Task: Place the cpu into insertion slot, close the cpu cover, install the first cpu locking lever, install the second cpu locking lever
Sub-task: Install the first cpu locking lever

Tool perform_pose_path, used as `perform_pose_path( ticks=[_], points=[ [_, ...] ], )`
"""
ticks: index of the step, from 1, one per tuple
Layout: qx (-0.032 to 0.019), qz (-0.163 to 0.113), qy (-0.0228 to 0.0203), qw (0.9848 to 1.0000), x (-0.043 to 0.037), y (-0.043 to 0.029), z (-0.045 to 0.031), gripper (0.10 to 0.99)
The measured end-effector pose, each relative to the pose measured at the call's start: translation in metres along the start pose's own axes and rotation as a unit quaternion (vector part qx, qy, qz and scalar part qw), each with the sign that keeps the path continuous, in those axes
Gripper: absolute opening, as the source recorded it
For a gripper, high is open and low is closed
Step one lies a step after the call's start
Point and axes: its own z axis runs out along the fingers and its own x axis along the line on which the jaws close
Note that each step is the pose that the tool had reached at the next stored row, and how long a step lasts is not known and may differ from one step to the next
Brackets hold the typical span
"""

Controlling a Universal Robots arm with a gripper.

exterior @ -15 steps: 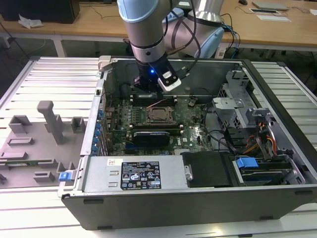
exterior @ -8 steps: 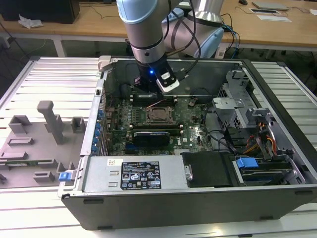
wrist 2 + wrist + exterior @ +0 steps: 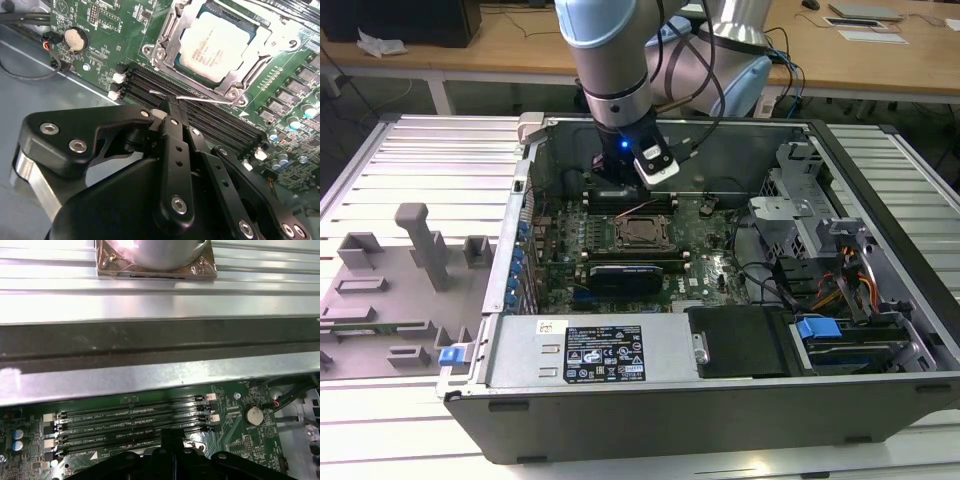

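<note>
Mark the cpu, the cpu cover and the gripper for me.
cpu [image 3: 220, 42], second wrist view, middle of its silver-grey top.
cpu cover [image 3: 169, 30], second wrist view, one side bar of the metal frame.
gripper [image 3: 168, 107], second wrist view, midway between its fingertips.

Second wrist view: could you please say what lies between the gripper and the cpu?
In the second wrist view: a thin locking lever across black memory slots, then the cpu cover edge.
</note>
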Motion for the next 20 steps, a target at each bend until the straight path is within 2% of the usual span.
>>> perform_pose_path(
  ticks=[2,4,9,12,20],
  points=[
    [0.0039,0.004,-0.0035,1.0000,0.0008,-0.0004,0.0014,0.106],
    [0.0052,0.008,-0.0067,0.9999,0.0014,-0.0006,0.0027,0.106],
    [0.0089,0.020,-0.0107,0.9997,0.0035,0.0004,0.0052,0.106],
    [0.0112,0.021,-0.0162,0.9996,0.0050,0.0010,0.0056,0.106],
    [0.0167,0.044,-0.0220,0.9987,0.0063,0.0028,0.0083,0.106]
  ],
)
